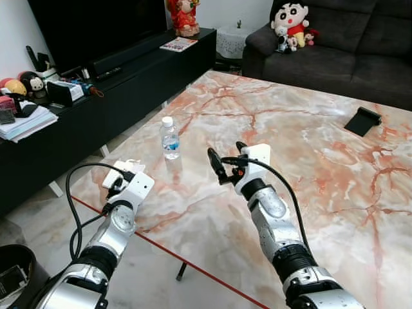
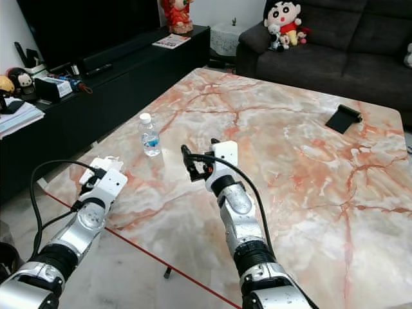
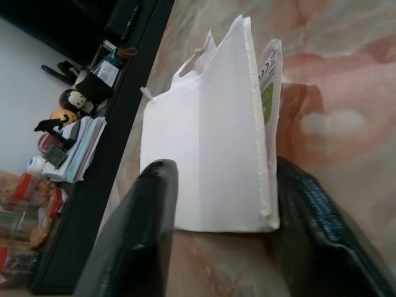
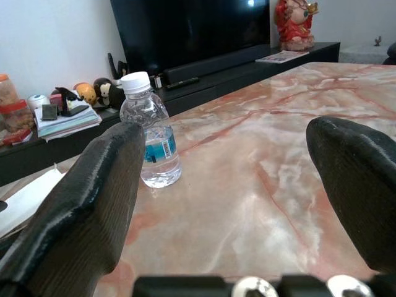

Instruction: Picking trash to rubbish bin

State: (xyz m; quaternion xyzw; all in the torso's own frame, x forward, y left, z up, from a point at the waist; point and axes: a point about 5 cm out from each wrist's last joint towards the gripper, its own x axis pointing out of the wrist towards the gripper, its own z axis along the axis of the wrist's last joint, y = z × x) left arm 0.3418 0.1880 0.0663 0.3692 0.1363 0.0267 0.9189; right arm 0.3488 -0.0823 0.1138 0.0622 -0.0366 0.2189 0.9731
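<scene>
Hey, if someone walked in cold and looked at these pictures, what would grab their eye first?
Probably the big pink-veined marble table, with a small water bottle standing upright near its left edge. The right gripper hovers open just right of the bottle, while the left gripper straddles a white folded paper packet at the table's near left corner.

Pink-veined marble table (image 1: 309, 161) — white carton (image 3: 210, 142), clear bottle (image 1: 170, 138).
</scene>
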